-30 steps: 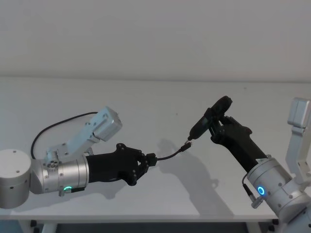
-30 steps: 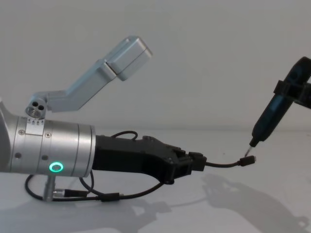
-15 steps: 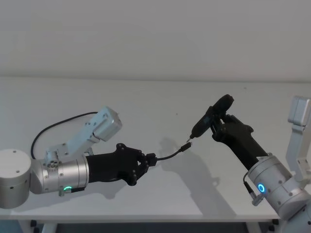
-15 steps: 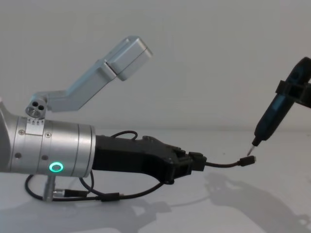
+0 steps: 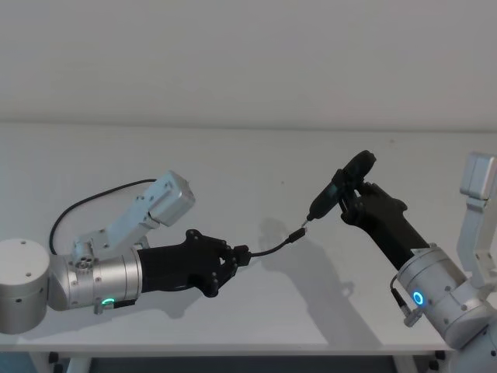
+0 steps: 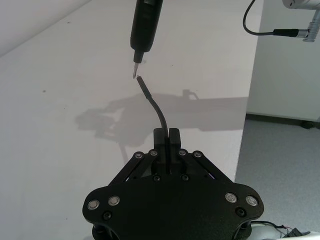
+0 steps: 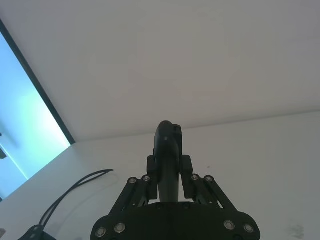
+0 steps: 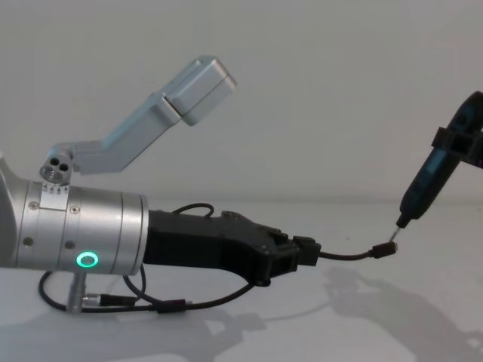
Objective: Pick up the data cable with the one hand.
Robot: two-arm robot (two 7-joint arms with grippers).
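Head view: left end effector (image 5: 233, 260) clamped on the data cable (image 5: 268, 250) above the white tabletop (image 5: 233, 163), right end effector (image 5: 353, 194) gripping a dark pen-like tool (image 5: 335, 190), chest view: cable plug (image 8: 386, 250) just under the tool tip, left wrist view: fingers (image 6: 174, 142) pinched on the cable, right wrist view: fingers (image 7: 189, 170) closed around the tool.

Left gripper (image 5: 233, 260) looks matt black plastic with small shiny metal screws; its wrist (image 8: 79, 230) is brushed silver metal, satin sheen. Data cable (image 5: 268, 250) has smooth, matt, rubbery black sheath. Pen-like tool (image 8: 434, 177) is dark, slightly glossy plastic with thin metal tip. Table (image 5: 233, 163) smooth matt white.
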